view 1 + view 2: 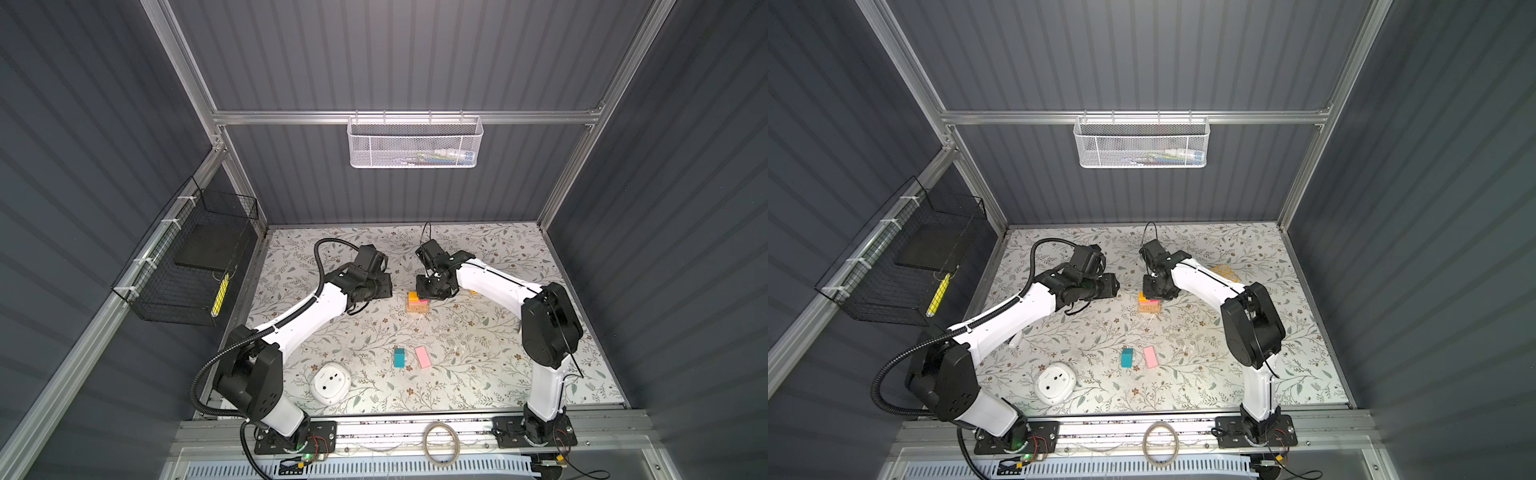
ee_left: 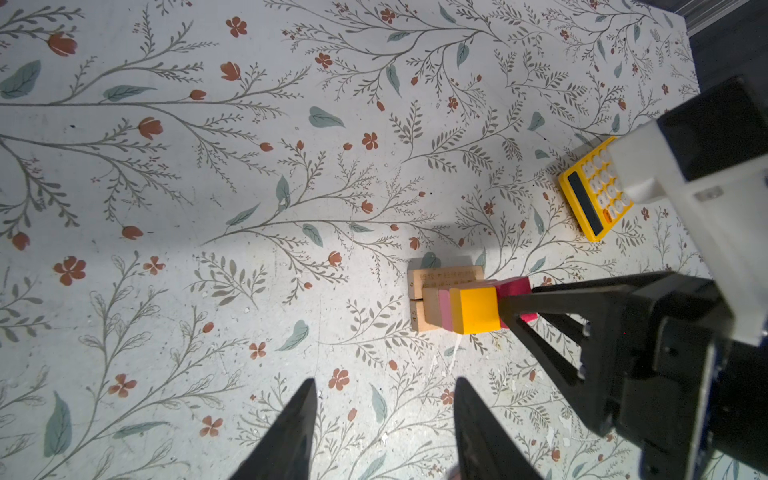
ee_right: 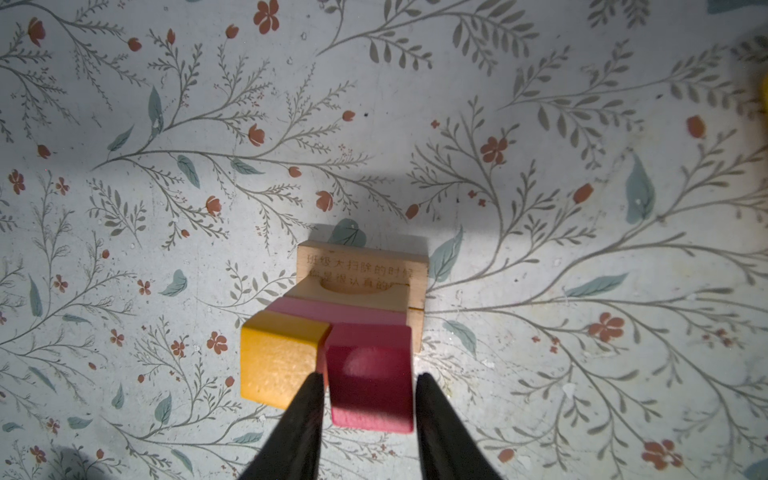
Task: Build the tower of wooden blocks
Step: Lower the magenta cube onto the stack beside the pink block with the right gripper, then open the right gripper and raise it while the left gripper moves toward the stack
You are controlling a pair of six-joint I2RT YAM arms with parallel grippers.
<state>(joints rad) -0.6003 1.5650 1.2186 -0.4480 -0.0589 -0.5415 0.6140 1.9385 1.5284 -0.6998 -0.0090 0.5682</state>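
The tower [image 1: 417, 306] [image 1: 1149, 306] stands mid-table. It has tan bars [image 3: 361, 266] at the base, a pink slab [image 3: 336, 311] above them, and an orange cube [image 3: 278, 357] beside a magenta-red cube [image 3: 370, 386] on top. My right gripper [image 3: 370, 374] straddles the magenta-red cube, its fingers a hair off both sides, so it is open. My left gripper [image 2: 385, 380] hovers open to the left of the tower with only tabletop between its fingers. A teal peaked block [image 1: 400, 357] and a loose pink slab [image 1: 424, 357] lie nearer the front.
A yellow calculator [image 2: 590, 195] [image 1: 1225, 272] lies behind my right arm. A white round device [image 1: 330, 382] sits front left. A black wire basket [image 1: 187, 270] hangs on the left wall and a white mesh basket [image 1: 415, 143] on the back rail.
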